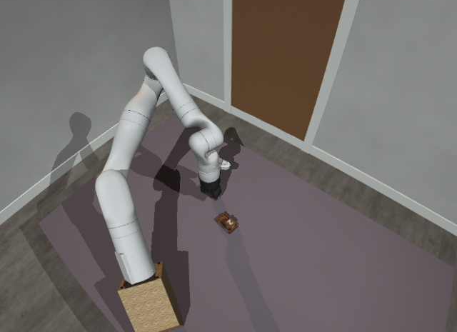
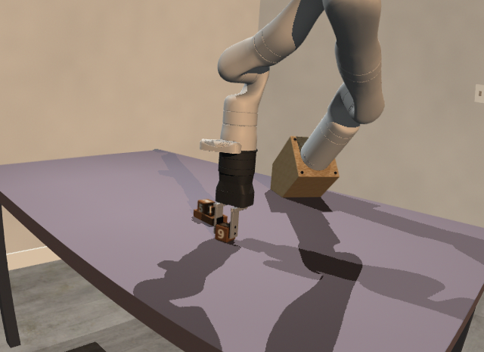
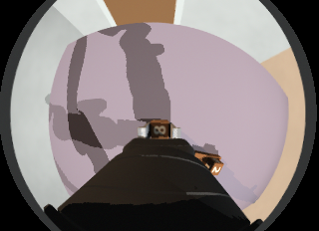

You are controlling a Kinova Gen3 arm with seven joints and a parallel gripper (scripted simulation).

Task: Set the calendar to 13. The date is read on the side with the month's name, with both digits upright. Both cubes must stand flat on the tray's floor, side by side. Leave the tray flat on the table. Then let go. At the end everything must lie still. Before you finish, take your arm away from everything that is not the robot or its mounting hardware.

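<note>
My gripper [image 2: 225, 226] [image 3: 159, 127] points down and is shut on a brown cube [image 2: 221, 234] [image 3: 159, 125], with a finger against each of two opposite sides. This cube shows 9 on a side face and a sideways 8 on top. It is at or just above the table surface, outside the tray; a small gap below it is hard to rule out. The brown tray [image 1: 231, 231] [image 2: 203, 217] lies flat close by. The other cube [image 1: 229, 221] [image 2: 205, 207] [image 3: 216, 168] stands in one end of it, 2 on top, 5 and 1 on its sides. The month's name is not readable.
The arm's wooden base block [image 1: 151, 306] [image 2: 285, 180] stands at the table's edge, well away from the tray. The mauve table [image 1: 313, 247] [image 2: 117, 191] carries long arm shadows. The tray's end nearer my gripper holds no cube.
</note>
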